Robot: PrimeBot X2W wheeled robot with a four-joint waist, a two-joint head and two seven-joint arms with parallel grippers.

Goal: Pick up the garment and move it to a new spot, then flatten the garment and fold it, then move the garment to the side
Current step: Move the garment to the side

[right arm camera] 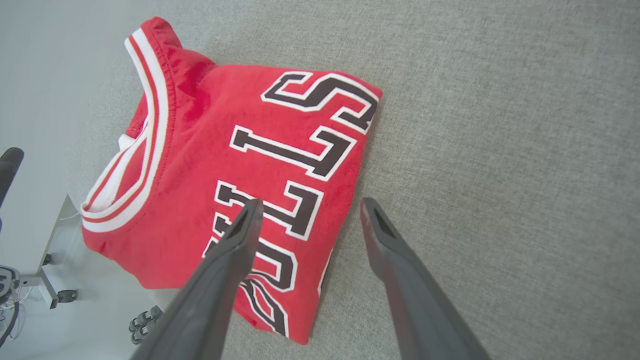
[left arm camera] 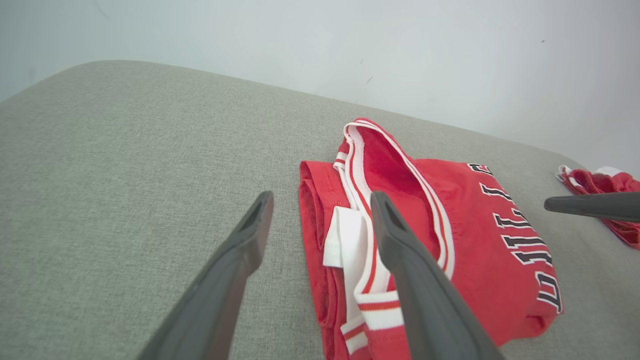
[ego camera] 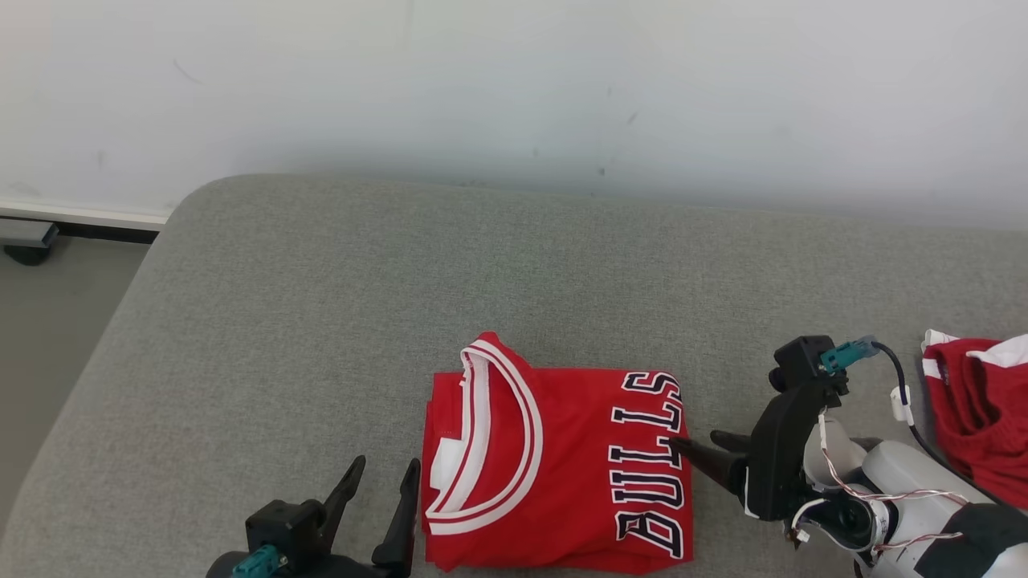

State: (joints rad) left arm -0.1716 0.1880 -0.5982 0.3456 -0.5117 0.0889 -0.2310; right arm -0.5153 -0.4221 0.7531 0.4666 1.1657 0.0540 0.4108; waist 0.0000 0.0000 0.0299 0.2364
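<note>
The left gripper (ego camera: 386, 464) and right gripper (ego camera: 695, 440) flank the folded jersey (ego camera: 562, 474), both spread and empty — pinching only the top layer could undo the fold.

Bare lab room: grey couch (ego camera: 321, 321), white wall (ego camera: 514, 80)

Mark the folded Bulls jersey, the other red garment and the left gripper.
folded Bulls jersey (ego camera: 578, 474), head view, red fabric between collar trim and lettering.
other red garment (ego camera: 976, 409), head view, its red mesh body.
left gripper (ego camera: 386, 461), head view, midway between its open fingertips.
</note>
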